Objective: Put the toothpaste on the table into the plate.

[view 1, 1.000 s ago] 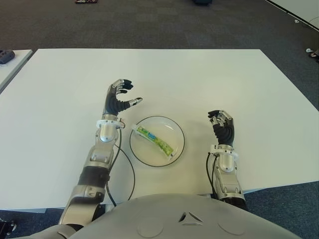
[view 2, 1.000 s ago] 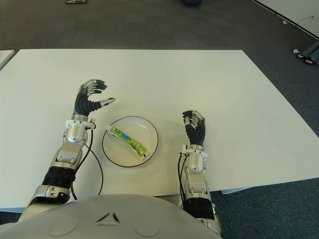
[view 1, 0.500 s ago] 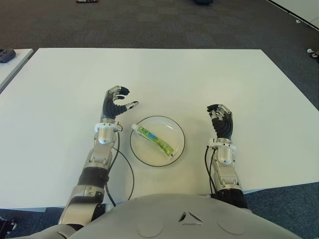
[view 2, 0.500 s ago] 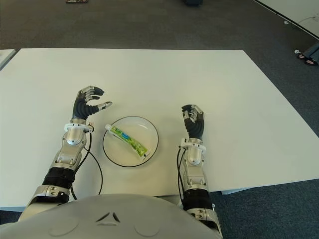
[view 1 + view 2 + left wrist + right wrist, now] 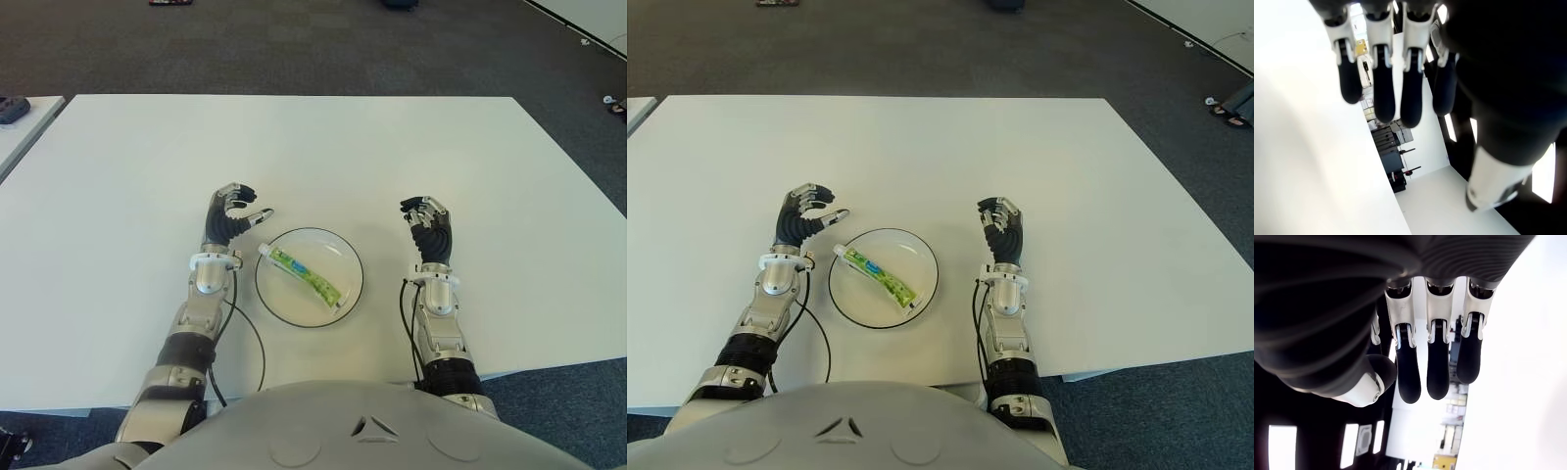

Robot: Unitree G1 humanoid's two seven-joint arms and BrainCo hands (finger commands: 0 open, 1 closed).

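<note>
A green and white toothpaste tube point(image 5: 305, 275) lies diagonally inside the round white plate point(image 5: 342, 252) near the table's front edge, its cap end over the plate's left rim. My left hand point(image 5: 231, 210) is just left of the plate, fingers loosely curled and holding nothing. On the plate's right side my right hand point(image 5: 428, 224) shows its fingers relaxed and holding nothing. Both wrist views show only bare fingers.
The white table point(image 5: 313, 147) stretches wide beyond the plate. A second white table's corner point(image 5: 20, 113) with a dark object shows at the far left. Dark carpet floor surrounds the table.
My left hand has drawn back toward me and lowered beside the plate, its fingers curling slightly. My right hand has shifted a little forward. The toothpaste stays in the plate.
</note>
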